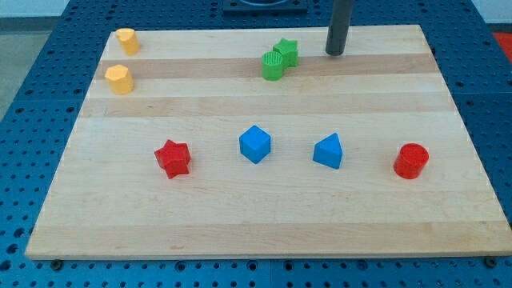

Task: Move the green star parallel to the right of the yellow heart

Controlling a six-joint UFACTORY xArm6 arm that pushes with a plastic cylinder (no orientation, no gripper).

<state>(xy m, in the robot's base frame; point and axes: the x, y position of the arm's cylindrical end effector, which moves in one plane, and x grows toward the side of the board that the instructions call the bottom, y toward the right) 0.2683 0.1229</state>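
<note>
Near the view's top edge of the pale wooden board [240, 216], my tip [334, 53] rests on the surface just right of the green plastic star [286, 52], holding nothing. That star touches a green plastic cylinder [273, 66]. Two yellow plastic blocks [126, 40] [119, 79], shapes unclear, sit far left.

bright even overhead light, soft short shadows, sharp focus

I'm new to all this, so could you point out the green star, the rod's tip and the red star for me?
green star [286, 51], camera view, top face.
my tip [334, 53], camera view, rod's very end.
red star [173, 157], camera view, top face.
</note>
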